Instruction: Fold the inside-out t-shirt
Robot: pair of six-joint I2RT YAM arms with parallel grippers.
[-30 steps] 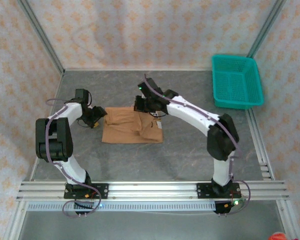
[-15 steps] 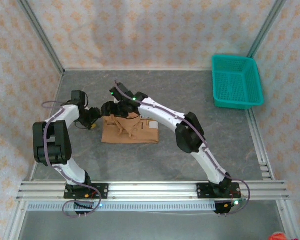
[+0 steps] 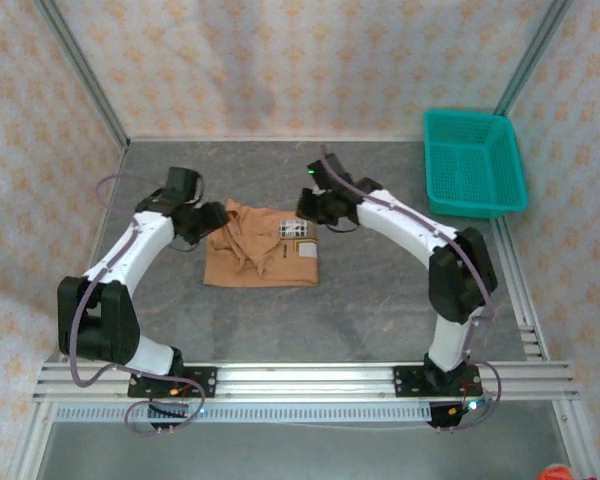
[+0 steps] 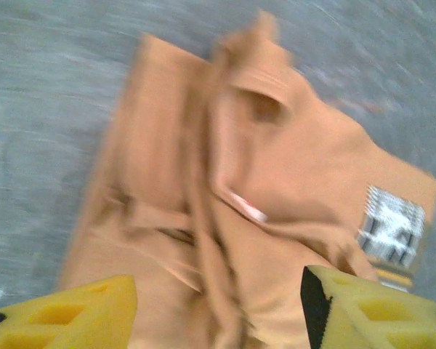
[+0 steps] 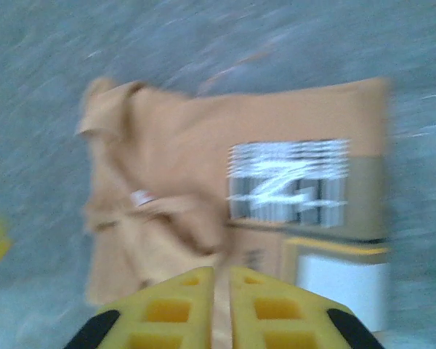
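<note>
Mottled grey tabletop — rumpled tan cloth t-shirt folded roughly rectangular.

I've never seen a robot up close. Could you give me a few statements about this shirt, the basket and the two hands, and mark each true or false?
1. The t-shirt lies inside the teal basket. False: it lies on the grey table, well apart from the basket.
2. The left hand has its fingers spread apart. True.
3. The right hand has its fingers wide open. False: they are pressed together.
4. A white striped patch shows on the shirt. True.
</note>
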